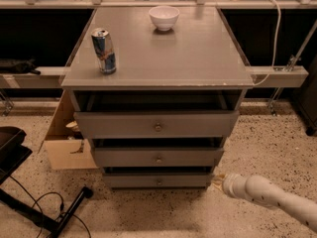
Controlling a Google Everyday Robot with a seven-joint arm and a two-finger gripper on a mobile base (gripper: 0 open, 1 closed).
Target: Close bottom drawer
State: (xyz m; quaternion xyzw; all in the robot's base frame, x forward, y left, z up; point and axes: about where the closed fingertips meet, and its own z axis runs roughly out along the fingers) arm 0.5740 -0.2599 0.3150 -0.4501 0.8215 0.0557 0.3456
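The bottom drawer [158, 181] sits lowest in the grey cabinet, under the front edge of the tabletop [198, 58]. A dark gap runs along its upper edge and its front stands less far forward than the middle drawer [158, 157] and top drawer [156, 125], which step out further the higher they are. The gripper [218, 179] is low over the floor, just beside the right end of the bottom drawer's front, below the tabletop's front right corner. Whether it is open or closed I cannot tell. The white arm [267, 195] runs off to the lower right across speckled floor.

On the left a cardboard box [64, 152] stands against the cabinet's side, with a black stand [69, 212] and a cable ahead of it. Up top, a can [103, 50] stands near the front left corner and a white bowl [164, 18] near the back edge.
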